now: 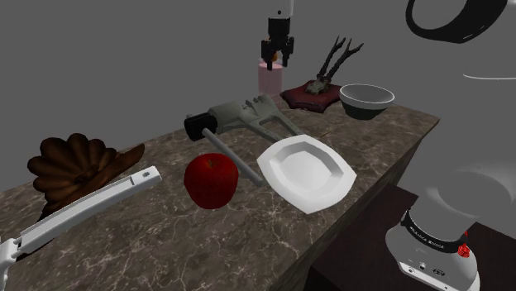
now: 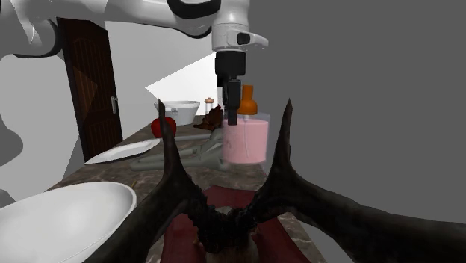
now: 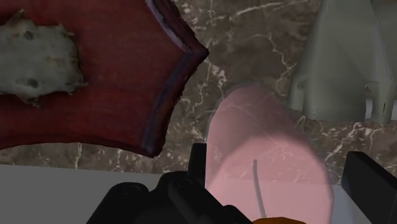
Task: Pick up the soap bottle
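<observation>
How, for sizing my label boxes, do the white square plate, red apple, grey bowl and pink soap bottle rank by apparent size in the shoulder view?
1. white square plate
2. red apple
3. grey bowl
4. pink soap bottle
Apple and bowl look close; bowl and bottle stand farther off, so true sizes are unsure.

Gripper [image 1: 279, 59] hangs at top of 1 pink soap bottle [image 1: 270, 81] (beside the antler plaque [image 1: 312, 94]).

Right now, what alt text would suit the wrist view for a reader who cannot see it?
The open black gripper hangs over a pink soap bottle, one finger on either side. The bottle stands on a dark veined counter between a red base and a grey tool.
</observation>
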